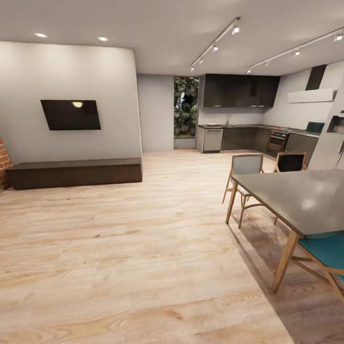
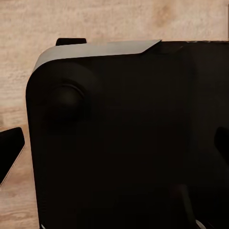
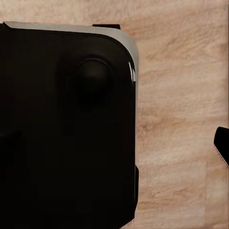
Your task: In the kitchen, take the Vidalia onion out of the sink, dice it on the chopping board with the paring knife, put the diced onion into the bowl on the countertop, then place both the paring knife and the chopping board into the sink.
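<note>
The kitchen (image 1: 239,119) lies far off at the back right of the room, with black upper cabinets (image 1: 240,91) over a dark countertop (image 1: 239,126). At this distance I cannot make out the sink, and the Vidalia onion, chopping board, paring knife and bowl are out of view. Both wrist views look down at my black base (image 2: 119,143) over the wood floor. My left gripper (image 2: 114,148) has a dark fingertip (image 2: 9,152) at each side of the frame, so it is open. On my right gripper (image 3: 114,148) one fingertip (image 3: 222,150) sits far to the side, also open, holding nothing.
A grey dining table (image 1: 296,196) with wooden legs stands close on the right, with two chairs (image 1: 246,167) behind it and a teal chair (image 1: 329,251) in front. A low dark bench (image 1: 76,172) and a wall television (image 1: 70,114) are on the left. Light wood floor (image 1: 157,229) runs toward the kitchen.
</note>
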### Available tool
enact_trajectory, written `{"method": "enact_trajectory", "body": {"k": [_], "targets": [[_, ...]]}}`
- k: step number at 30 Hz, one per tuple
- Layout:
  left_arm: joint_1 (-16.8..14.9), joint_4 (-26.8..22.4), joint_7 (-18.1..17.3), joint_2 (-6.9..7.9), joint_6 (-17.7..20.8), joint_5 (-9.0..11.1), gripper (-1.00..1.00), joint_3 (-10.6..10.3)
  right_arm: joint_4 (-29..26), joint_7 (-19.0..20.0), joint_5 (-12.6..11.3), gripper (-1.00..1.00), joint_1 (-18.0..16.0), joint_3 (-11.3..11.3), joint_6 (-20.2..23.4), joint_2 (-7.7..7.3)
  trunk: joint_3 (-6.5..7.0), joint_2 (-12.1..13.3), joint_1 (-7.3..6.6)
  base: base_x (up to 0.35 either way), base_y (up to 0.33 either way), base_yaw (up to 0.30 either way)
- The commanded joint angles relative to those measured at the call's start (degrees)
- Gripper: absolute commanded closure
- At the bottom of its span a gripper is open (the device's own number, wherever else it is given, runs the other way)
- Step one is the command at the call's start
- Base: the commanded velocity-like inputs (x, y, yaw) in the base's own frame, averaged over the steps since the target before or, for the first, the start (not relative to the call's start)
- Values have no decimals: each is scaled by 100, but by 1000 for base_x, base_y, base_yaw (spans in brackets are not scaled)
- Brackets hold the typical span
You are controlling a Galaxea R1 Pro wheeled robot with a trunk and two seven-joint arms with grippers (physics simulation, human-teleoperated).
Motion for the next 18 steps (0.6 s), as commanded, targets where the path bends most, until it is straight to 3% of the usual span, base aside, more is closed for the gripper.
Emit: {"method": "enact_trajectory", "body": {"k": [1, 18], "targets": [[1, -7, -5, 0, -1, 1, -100, 2, 0, -2, -2, -100, -1, -5, -16, 0, -5, -2, 4, 342, 0, 0], [1, -7, -14, -3, -1, -3, -100, 0, 0, -2, -2, -100, -1, -5, -16, 0, -5, -2, 4, 342, 0, 0]]}}
